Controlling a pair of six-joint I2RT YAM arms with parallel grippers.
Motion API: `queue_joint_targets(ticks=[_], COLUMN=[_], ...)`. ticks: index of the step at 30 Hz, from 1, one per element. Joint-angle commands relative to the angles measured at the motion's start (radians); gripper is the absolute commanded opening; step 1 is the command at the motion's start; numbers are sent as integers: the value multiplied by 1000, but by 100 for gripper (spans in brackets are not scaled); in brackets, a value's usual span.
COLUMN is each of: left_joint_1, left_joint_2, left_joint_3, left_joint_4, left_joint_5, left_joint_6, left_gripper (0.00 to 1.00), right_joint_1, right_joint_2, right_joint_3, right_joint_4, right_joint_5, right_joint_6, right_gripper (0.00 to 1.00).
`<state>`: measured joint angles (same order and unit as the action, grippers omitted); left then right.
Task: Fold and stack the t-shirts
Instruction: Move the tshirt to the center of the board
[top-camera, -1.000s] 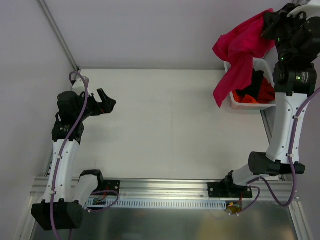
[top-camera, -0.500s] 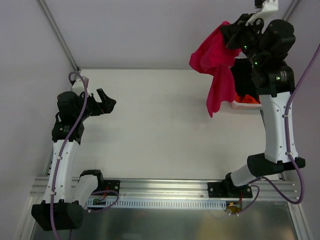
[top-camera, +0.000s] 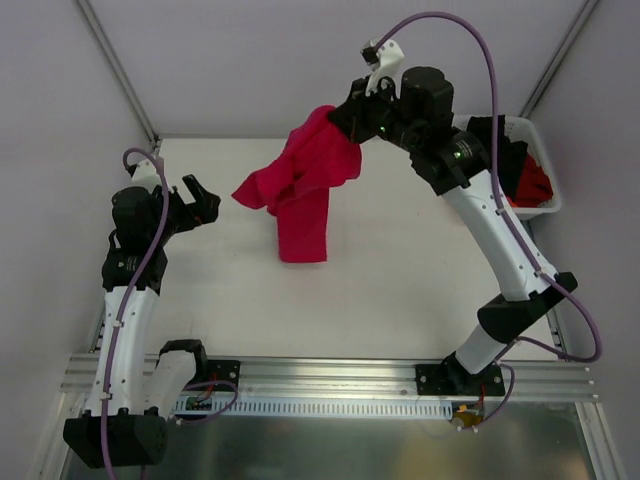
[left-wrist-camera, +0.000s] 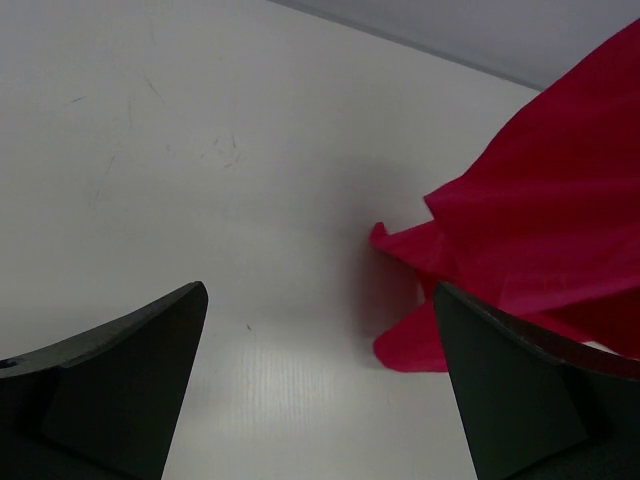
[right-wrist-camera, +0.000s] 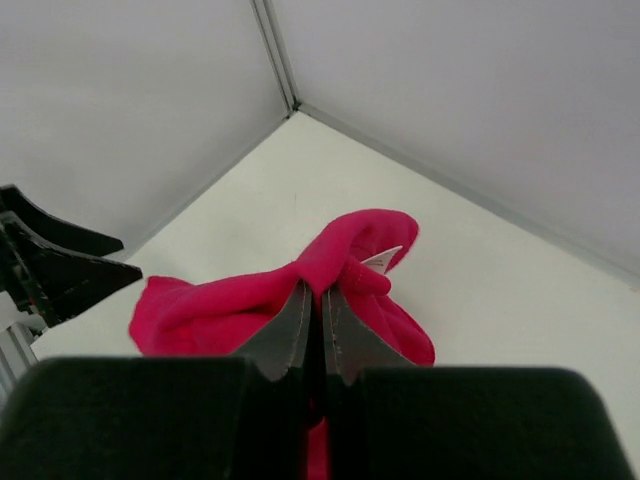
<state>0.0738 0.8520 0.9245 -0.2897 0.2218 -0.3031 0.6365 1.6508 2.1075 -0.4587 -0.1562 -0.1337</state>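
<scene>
Table (top-camera: 390, 290): crimson-pink t-shirt (top-camera: 301, 192) (newly arrived)

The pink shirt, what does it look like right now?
The crimson-pink t-shirt is soft plain cloth, bunched and wrinkled, not folded. The right gripper is shut on one crumpled bit near a small white tag, and the rest hangs over the middle of the table, its lower end seeming to touch it.

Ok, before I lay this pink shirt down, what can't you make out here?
- Basket contents, top view: right arm covers part; how many shirts lie inside is unclear.
- Pink t-shirt: bunched, so sleeves and hem are indistinguishable; left wrist view cuts it off at the right edge.
- Right end effector: fingertips buried in cloth, top view.
</scene>
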Motion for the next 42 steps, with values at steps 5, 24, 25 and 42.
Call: queue_joint_targets(ticks=[5,24,25,42], left_joint_1=[11,11,9,11], left_joint_2=[-71,-105,-100,-42], left_joint_3=[-16,-96,-96,-95], left_joint_4=[-11,-65,-66,-63], left_joint_5=[-136,-58,-53,-16], left_joint_6=[9,13,13,-4], left_gripper=[99,99,99,99], right_joint_1=[28,65,63,71], right_joint_2=[-37,139,130,33], right_joint_3=[-272,-606,-595,-646], right_joint_4=[219,244,209,146], right_joint_5=[26,72,61,113], right_joint_6=[23,-10,-18,-1], right_gripper=[0,77,85,93])
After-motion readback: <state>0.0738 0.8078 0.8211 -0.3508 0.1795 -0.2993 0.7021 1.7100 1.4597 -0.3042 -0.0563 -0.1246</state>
